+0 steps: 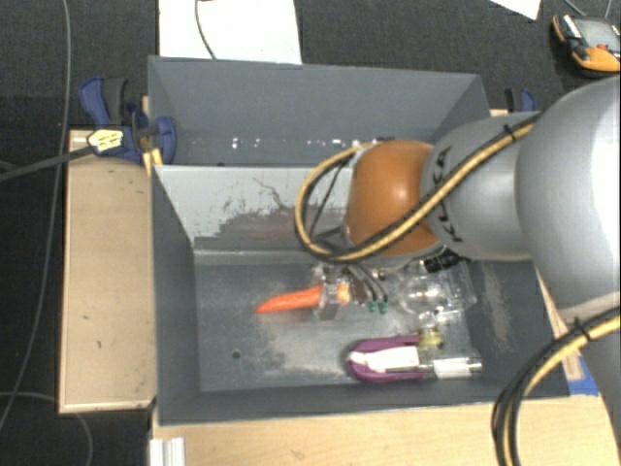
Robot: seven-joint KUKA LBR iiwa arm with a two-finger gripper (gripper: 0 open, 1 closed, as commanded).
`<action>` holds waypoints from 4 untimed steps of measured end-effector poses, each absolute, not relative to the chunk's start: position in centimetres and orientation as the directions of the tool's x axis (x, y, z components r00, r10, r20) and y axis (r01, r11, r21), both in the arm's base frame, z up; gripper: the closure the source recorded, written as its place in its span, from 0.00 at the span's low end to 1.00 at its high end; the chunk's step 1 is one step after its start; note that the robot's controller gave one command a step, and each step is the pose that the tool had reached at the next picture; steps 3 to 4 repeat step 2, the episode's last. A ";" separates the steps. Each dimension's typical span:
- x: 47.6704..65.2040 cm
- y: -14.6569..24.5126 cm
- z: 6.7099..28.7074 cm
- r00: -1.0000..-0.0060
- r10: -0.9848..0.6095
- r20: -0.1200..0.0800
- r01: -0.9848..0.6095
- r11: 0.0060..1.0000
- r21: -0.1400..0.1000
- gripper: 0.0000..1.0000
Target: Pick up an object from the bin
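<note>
One orange carrot (286, 303), one purple tool (391, 361); gripper (336, 297) at carrot's end.

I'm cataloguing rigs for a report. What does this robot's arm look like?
A thick, rounded silver-grey arm with black lettering, an orange dome-shaped cover at the wrist, yellow-and-black cables looped around it, and a small metallic gripper below.

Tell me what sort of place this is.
Probably a robotics lab's grasping test cell: a cabled robot arm reaches into a grey metal bin holding a few loose things, such as an orange carrot-shaped piece and a purple-and-white item.
</note>
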State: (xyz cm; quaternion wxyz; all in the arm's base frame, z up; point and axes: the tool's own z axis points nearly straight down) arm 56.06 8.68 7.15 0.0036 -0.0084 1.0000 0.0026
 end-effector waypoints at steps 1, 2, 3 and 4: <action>55.9 8.7 11.1 -1.000 -0.013 -0.002 -0.013 1.000 0.005 1.00; 56.1 8.7 14.3 -1.000 -0.013 -0.007 -0.013 1.000 0.005 1.00; 56.1 8.7 14.3 -1.000 -0.013 -0.007 -0.013 1.000 0.005 1.00; 56.1 8.7 14.3 -1.000 -0.013 -0.007 -0.013 1.000 0.005 1.00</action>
